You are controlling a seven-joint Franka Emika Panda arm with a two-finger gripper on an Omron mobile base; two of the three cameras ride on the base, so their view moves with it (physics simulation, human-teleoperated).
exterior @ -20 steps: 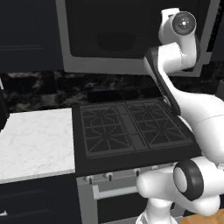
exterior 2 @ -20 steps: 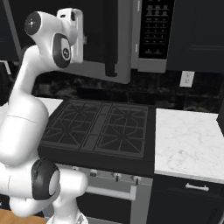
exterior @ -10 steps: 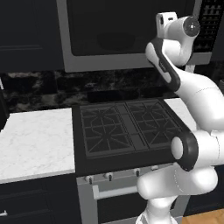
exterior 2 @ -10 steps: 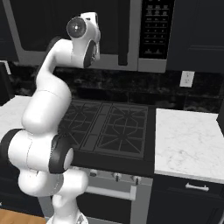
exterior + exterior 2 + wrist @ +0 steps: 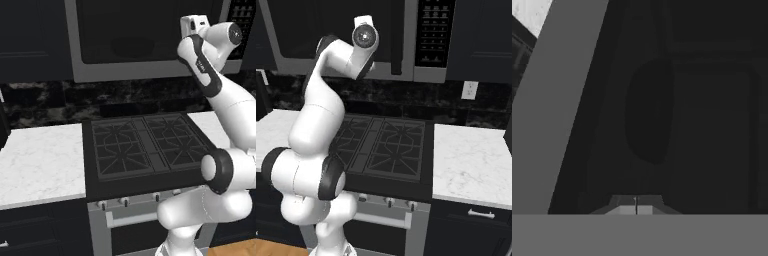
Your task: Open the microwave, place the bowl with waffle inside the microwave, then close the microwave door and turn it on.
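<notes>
Above the stove [image 5: 147, 145], the microwave [image 5: 145, 40] hangs between dark cabinets, and I have the arm raised up in front of it. The microwave door [image 5: 336, 35] is shut, its grey frame flush all round and its black handle [image 5: 397, 35] running upright along the right edge, just left of the button panel [image 5: 431, 32].

In the hand view I am looking almost straight at the dark window of the door, rolled so that the grey frame [image 5: 559, 110] slants up the left side. The gripper [image 5: 636, 210] sits at the bottom of that view with its two fingertips pressed together, only a hairline between them, holding nothing. The glass lies directly ahead of the tips; I cannot tell whether they touch it.

From the left base view the hand [image 5: 196, 25] is level with the lower right part of the window, near the handle side. From the right base view the wrist covers the lower part of the door beside the handle.

Through the glass I make out a dim round shape [image 5: 649, 110], too dark to identify. White marble counter [image 5: 473, 160] flanks the stove on both sides.
</notes>
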